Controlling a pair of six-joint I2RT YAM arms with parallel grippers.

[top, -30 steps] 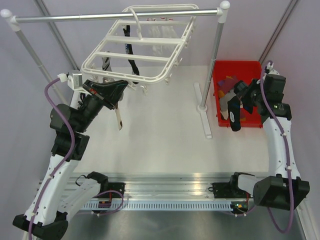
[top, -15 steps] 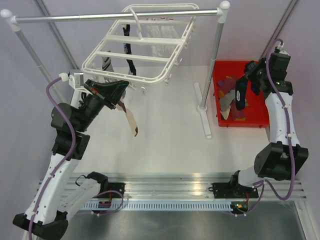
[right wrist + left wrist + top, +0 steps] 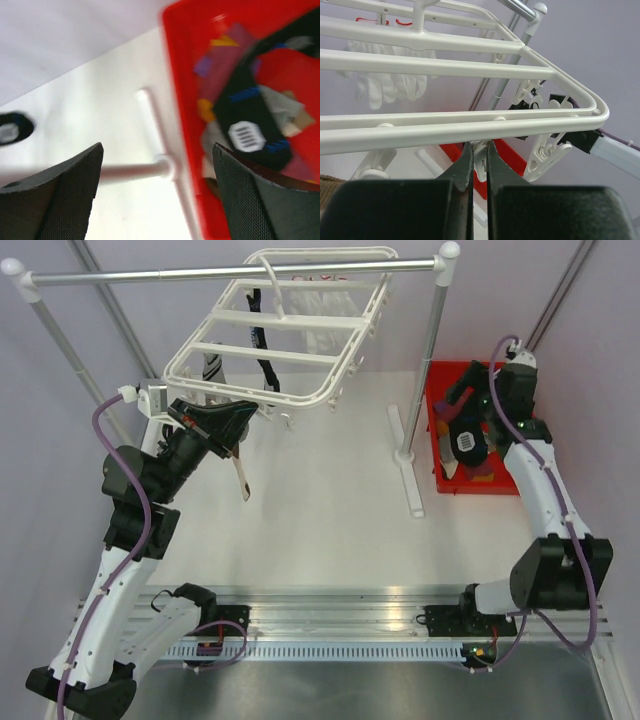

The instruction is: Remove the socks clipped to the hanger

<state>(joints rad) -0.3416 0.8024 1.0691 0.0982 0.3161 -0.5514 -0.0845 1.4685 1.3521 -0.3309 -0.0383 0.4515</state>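
Left gripper (image 3: 233, 445) clenched on white clip beside dangling brown sock (image 3: 242, 478) just below hanger (image 3: 300, 357), right gripper (image 3: 157, 147) spread wide above red bin (image 3: 180, 100), black sock (image 3: 247, 127) lying inside, dark socks (image 3: 263, 362) and white gloves (image 3: 325, 318) clipped to hanger under rail (image 3: 200, 273)

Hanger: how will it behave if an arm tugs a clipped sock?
The hanger hangs from the rail by a single hook, so it will probably swing and tilt. Its thin open plastic frame looks light, likely offering little resistance.
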